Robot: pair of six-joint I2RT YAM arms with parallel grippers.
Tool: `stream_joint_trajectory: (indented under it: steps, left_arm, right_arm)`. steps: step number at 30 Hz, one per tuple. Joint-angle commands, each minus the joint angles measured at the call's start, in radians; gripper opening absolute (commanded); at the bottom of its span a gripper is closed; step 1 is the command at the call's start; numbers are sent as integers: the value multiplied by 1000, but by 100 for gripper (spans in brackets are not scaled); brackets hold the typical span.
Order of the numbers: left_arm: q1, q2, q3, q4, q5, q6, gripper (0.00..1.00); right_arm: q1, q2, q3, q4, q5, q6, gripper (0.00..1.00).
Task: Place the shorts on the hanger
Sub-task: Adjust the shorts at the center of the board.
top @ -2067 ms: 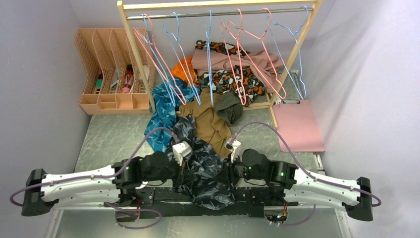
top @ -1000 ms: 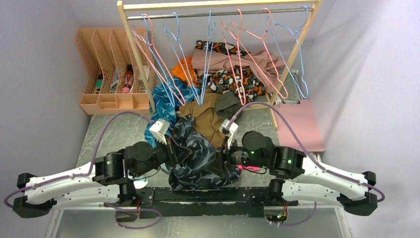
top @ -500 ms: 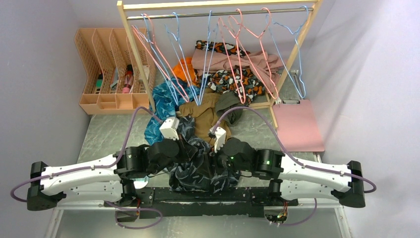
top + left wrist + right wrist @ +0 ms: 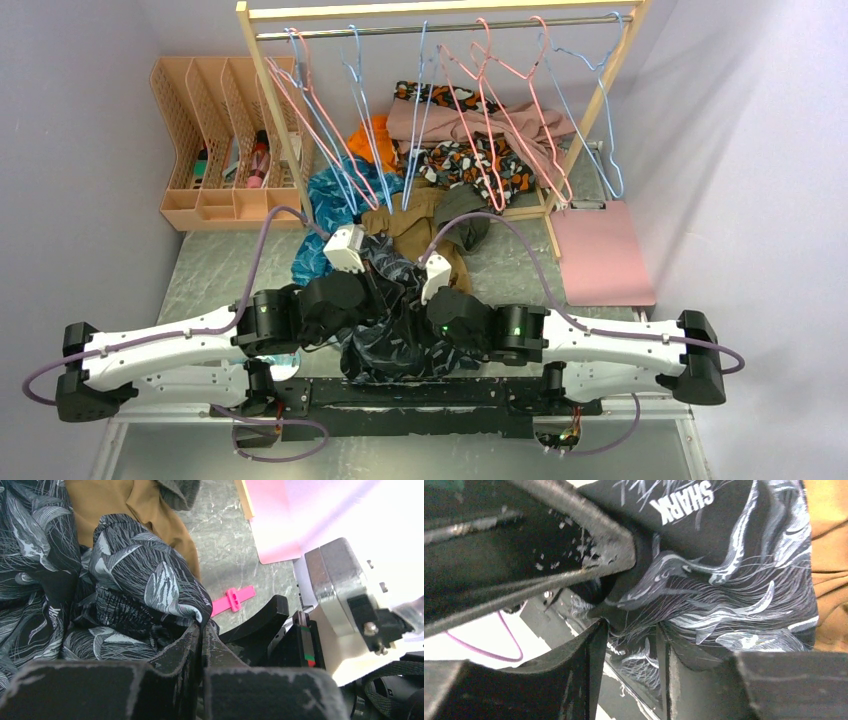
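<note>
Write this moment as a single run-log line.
left hand: shut on shorts | right hand: closing on shorts | shorts: bunched between both hands | light-blue hanger: on rail, bare

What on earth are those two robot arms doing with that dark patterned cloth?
The left arm holds a pair of dark navy shorts with a pale grey leaf print, bunched between the two grippers. The left gripper is pinched shut on one fold; the right gripper is closing on another. The thin light-blue wire hangers hang on the wooden rack at the back, and the shorts are not on one yet.
</note>
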Motion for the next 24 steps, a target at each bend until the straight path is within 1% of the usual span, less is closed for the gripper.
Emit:
stream_joint_trajectory:
  steps: [1,4,6,7,8,11,12,13,14,16,17,21,24]
  left_arm:
    - [-2,-4,14,63,-23,18,7]
    - [-2,-4,25,41,-22,19,7]
    - [-3,-6,34,4,-24,10,7]
    - [-2,-10,36,-16,-19,7,9]
    - [-2,-17,32,-29,-5,12,16]
    - [-2,-53,-16,-60,70,17,56]
    - [-2,-69,-40,-76,90,2,68]
    - [-2,-88,-66,-92,110,-14,76]
    - [-2,-109,-93,-110,125,-32,81]
    - [-3,-162,-138,-156,147,-77,86]
    - [-2,-185,-157,-175,149,-98,86]
    - [-2,-253,-212,-265,146,-178,86]
    - [-3,-265,-230,-338,148,-226,83]
  right_arm:
    - [5,35,41,41,143,22,38]
    - [5,38,45,34,167,21,18]
    - [5,16,40,22,179,21,0]
    - [5,-1,39,6,189,24,0]
    - [5,-10,38,-18,198,25,0]
    - [5,-63,36,-114,234,-2,0]
    - [5,-74,37,-154,254,-2,0]
    - [5,-88,41,-206,273,3,0]
    - [5,-98,45,-250,294,4,0]
    - [5,-125,52,-331,336,12,0]
    - [4,-136,54,-359,355,17,0]
    - [5,-167,61,-433,416,33,0]
    - [5,-153,70,-490,455,52,0]
